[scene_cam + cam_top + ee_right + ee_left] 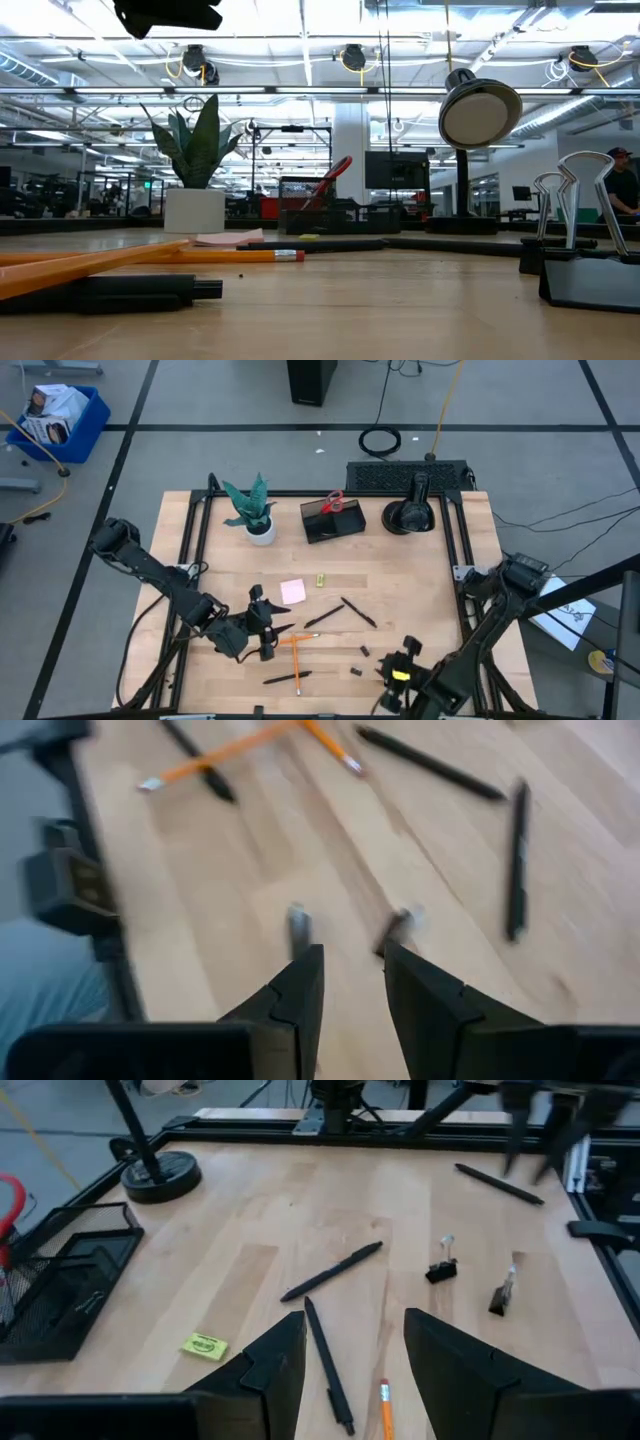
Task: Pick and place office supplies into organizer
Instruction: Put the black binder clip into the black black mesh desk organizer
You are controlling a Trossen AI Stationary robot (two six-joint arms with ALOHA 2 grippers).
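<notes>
Left end effector [262,628] hovers well up at the lower left of the high view, its fingers parted with nothing between them, over a black pen [327,1364] and the tip of an orange pencil [385,1402]. Right end effector [398,672] sits at the lower right, fingers part open and empty, raised just to the right of two small black binder clips [298,925] on the wooden surface [420,585]. Most supplies lie loose in the lower middle of the high view; the red-handled scissors [333,503] already stand in the dark mesh organizer [333,522] at upper centre, beside the potted plant [254,510]. I judge the pens and pencil light, stiff and smooth, apt to roll, so a grip across the middle of the shaft suits best. That pen's long axis runs away from the left wrist camera, almost in line with the fingers' reach, so the wrist likely needs turning. A second pen [333,1270] lies diagonally. The clips are tiny and springy; pinching the body seems safest. The pink sticky-note pad [292,591] is flat and soft-edged, hard to get under.
</notes>
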